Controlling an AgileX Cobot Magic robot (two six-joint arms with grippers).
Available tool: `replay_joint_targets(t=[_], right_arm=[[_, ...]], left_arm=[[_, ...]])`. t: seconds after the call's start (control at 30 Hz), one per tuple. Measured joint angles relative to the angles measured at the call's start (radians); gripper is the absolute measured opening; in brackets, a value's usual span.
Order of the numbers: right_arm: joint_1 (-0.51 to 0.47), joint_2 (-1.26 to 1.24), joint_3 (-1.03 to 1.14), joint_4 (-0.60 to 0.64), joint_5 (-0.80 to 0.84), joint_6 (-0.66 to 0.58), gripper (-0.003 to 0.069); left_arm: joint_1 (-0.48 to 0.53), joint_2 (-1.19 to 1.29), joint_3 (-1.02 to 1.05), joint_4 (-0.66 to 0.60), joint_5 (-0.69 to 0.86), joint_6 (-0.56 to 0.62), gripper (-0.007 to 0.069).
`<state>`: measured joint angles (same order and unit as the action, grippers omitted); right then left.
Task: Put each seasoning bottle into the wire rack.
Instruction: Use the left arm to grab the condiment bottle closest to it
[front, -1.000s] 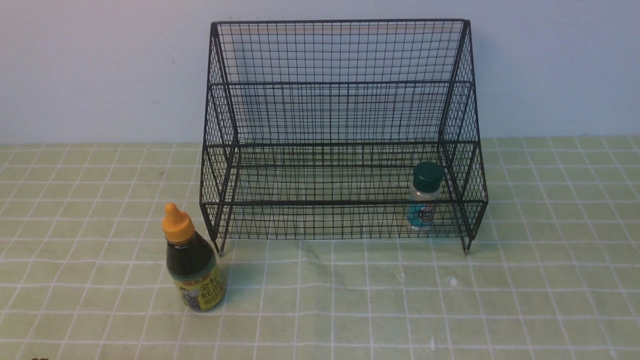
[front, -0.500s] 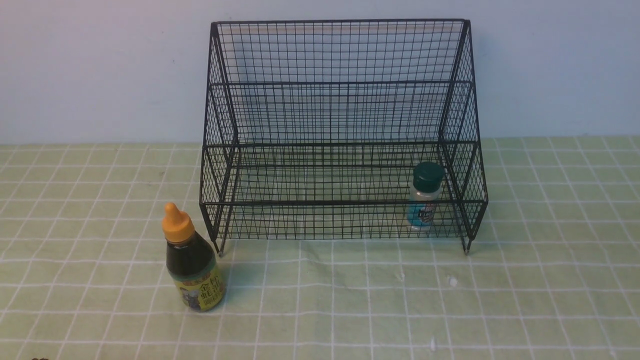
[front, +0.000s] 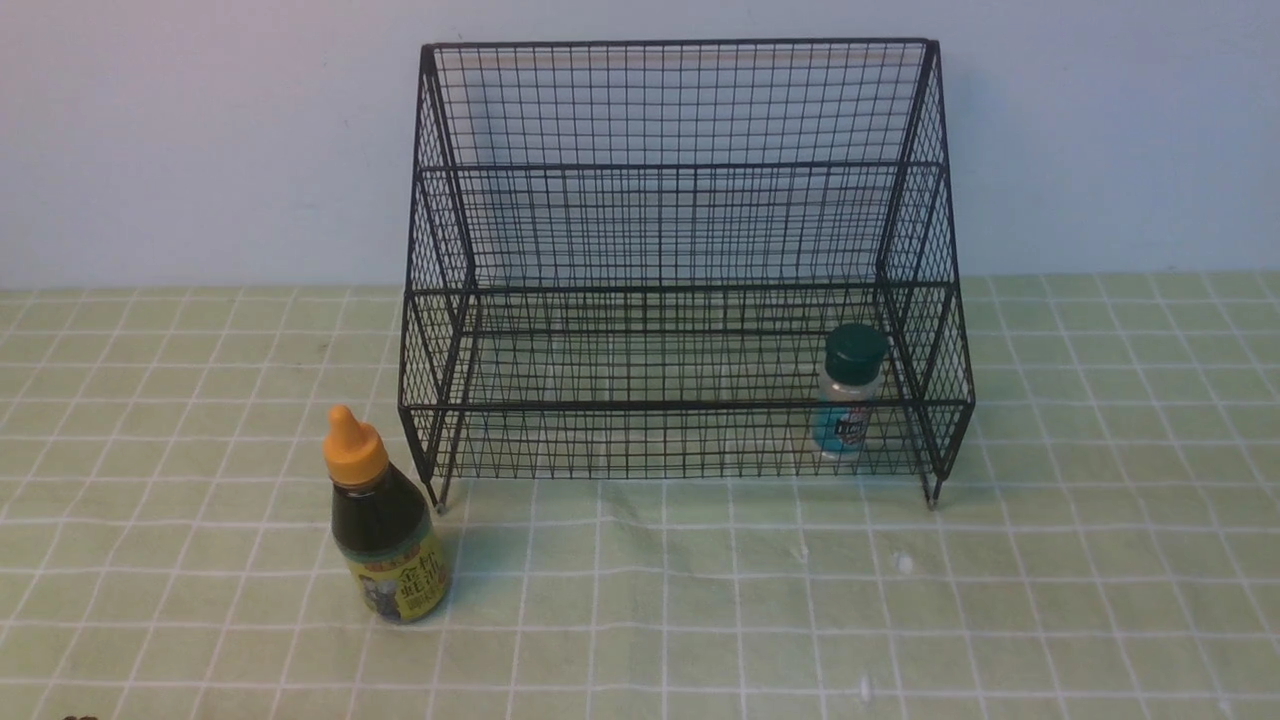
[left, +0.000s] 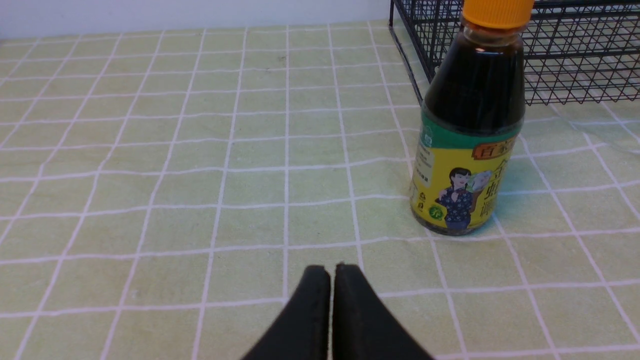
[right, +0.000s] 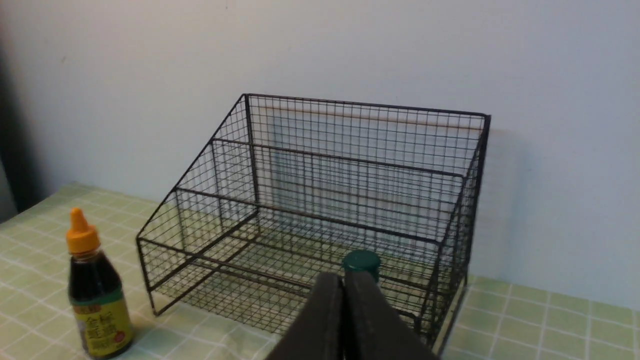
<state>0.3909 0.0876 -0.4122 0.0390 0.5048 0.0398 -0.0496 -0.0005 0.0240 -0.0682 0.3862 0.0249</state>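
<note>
The black wire rack (front: 680, 230) stands against the back wall. A small clear shaker with a dark green lid (front: 850, 392) is upright inside the rack's lowest tier, at its right end. The dark-sauce bottle with an orange cap (front: 385, 520) stands on the cloth outside the rack's front left corner. In the left wrist view my left gripper (left: 332, 270) is shut and empty, short of the sauce bottle (left: 470, 125). My right gripper (right: 344, 279) is shut and empty, held in front of the rack (right: 320, 210), hiding most of the shaker (right: 361, 261). Neither gripper shows in the front view.
A green checked cloth (front: 700, 600) covers the table. A pale wall rises directly behind the rack.
</note>
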Motion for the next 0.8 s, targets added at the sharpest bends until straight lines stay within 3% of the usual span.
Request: replay_joint_targets(t=[0.13,0.33,0.47,0.8], right_arm=[[-0.171,-0.036,0.096,-0.007,-0.007,-0.009,-0.0015],[-0.321,-0.091,0.299,-0.027,-0.015,-0.034,-0.0015],[-0.36,-0.1,0.42,-0.027,-0.049,-0.04,-0.0015],[-0.365,-0.1,0.431,-0.025,-0.114,-0.04,-0.0015]], left_arm=[[0.0,0.0,0.0,0.0,0.0,0.0,-0.0006],[0.0,0.0,0.0,0.0,0.0,0.0,-0.0006],[0.0,0.0,0.0,0.0,0.0,0.0,-0.0006],[0.0,0.0,0.0,0.0,0.0,0.0,-0.0006]])
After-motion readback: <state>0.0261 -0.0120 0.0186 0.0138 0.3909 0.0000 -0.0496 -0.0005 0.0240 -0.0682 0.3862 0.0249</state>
